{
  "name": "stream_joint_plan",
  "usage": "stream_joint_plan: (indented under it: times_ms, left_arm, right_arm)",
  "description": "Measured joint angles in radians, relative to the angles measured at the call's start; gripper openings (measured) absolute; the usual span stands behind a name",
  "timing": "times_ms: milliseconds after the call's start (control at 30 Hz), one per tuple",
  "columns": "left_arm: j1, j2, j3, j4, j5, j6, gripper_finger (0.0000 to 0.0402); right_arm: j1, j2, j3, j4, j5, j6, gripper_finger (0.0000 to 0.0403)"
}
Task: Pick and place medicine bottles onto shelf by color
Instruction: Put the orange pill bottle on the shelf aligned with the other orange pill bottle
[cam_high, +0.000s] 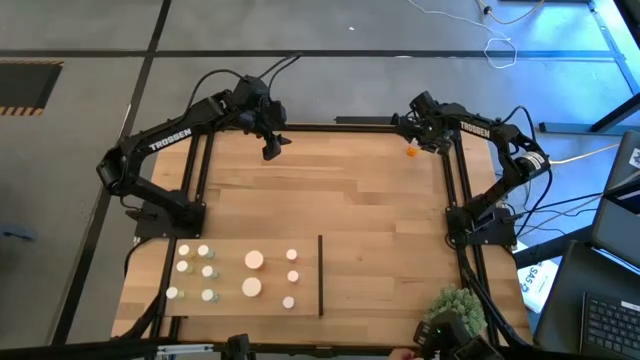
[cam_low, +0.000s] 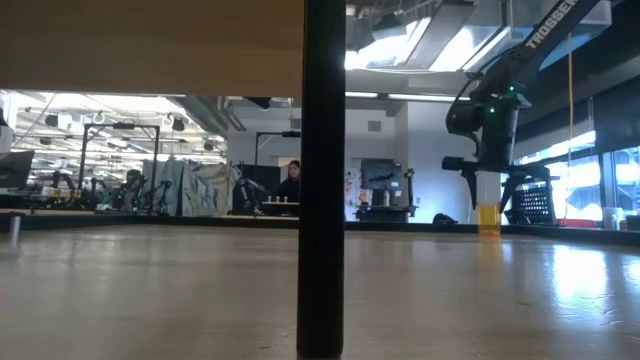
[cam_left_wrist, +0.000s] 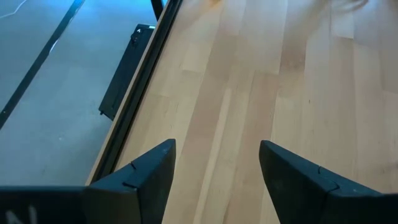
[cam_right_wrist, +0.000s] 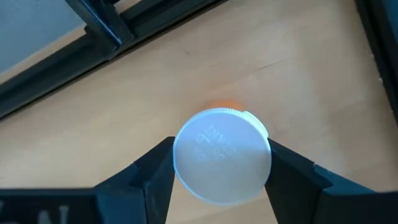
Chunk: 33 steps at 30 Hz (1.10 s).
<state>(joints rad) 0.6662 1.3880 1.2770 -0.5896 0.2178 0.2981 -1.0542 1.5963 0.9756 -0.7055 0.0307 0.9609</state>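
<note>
The setting is a robotics laboratory in an open-plan industrial workspace. Indicators: two dark arms marked TROSSEN (cam_high: 170, 139) mounted on a black frame around a planked wooden counter (cam_high: 350, 200); loose cables (cam_high: 500, 48) on a grey concrete floor; a laptop (cam_high: 608, 322) beside the rig. The low view shows overhead strip lighting, exposed ceiling ducting, further equipment benches (cam_low: 60, 190), and a seated person (cam_low: 291, 183).

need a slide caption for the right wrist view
Right gripper fingers closed on an orange bottle's white cap above the tabletop.
</note>
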Motion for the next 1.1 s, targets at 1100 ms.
stream_joint_plan:
  times_ms: [1100]
  left_arm:
    - [0.000, 0.000, 0.000, 0.000, 0.000, 0.000, 0.0225]
  right_arm:
    - [0.003, 0.001, 0.000, -0.042, -0.021, -0.181, 0.0214]
